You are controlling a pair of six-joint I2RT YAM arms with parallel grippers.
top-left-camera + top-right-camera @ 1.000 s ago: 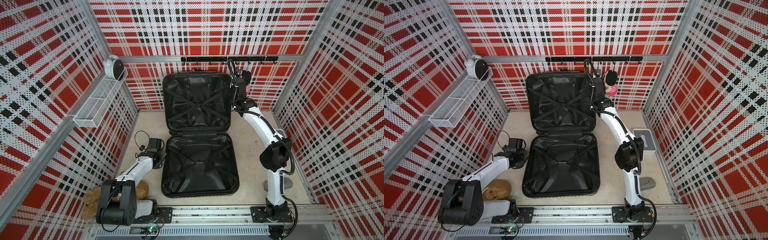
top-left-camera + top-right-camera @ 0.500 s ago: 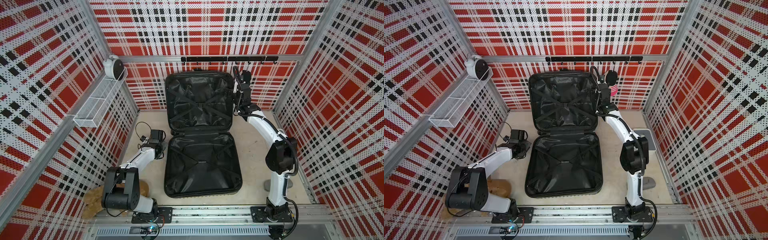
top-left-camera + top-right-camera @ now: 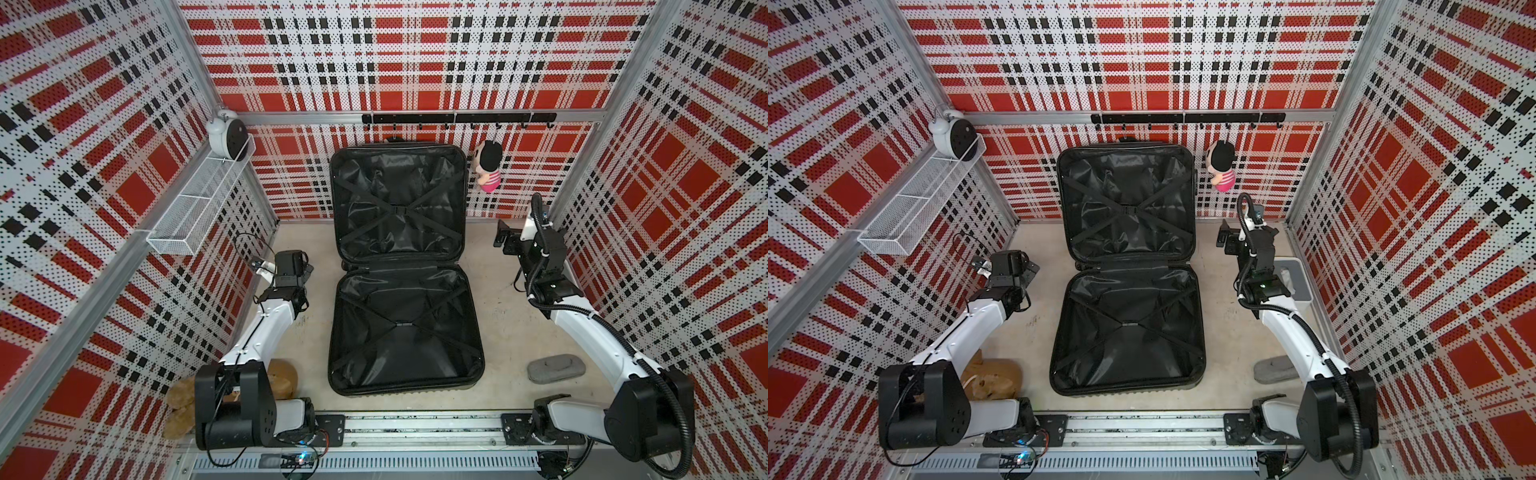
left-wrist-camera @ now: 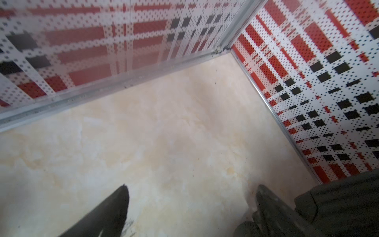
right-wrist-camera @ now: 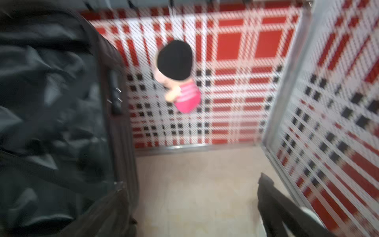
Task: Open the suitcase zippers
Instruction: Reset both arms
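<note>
Red, black and white plaid perforated panels (image 3: 415, 62) wall in a pale beige marbled floor (image 3: 498, 332) in both top views. At the centre of the frame lies a black hard-shell suitcase (image 3: 399, 328), wide open. One half is flat on the floor and the other stands against the back wall at upper centre, with black lining and crossed straps showing in both. Its zippers (image 3: 477, 332), a thin black track, follow the rims of the two parted halves; the pulls are too small to make out. At centre left, the white-and-black left arm (image 3: 266, 330) reaches just beside the suitcase's left edge without touching it. In the left wrist view the left gripper (image 4: 191, 187) has its dark fingers spread wide, with only bare floor between them. At centre right, the right arm (image 3: 590, 343) ends near the standing half's right side. The right gripper (image 5: 191, 184) is likewise spread wide over the floor, gripping nothing, though that view is blurred. A small plush doll with black hair and a pink striped top (image 3: 489, 164) hangs on the back wall at upper right of the case. A flat grey pad (image 3: 557, 368) lies at lower right.
</note>
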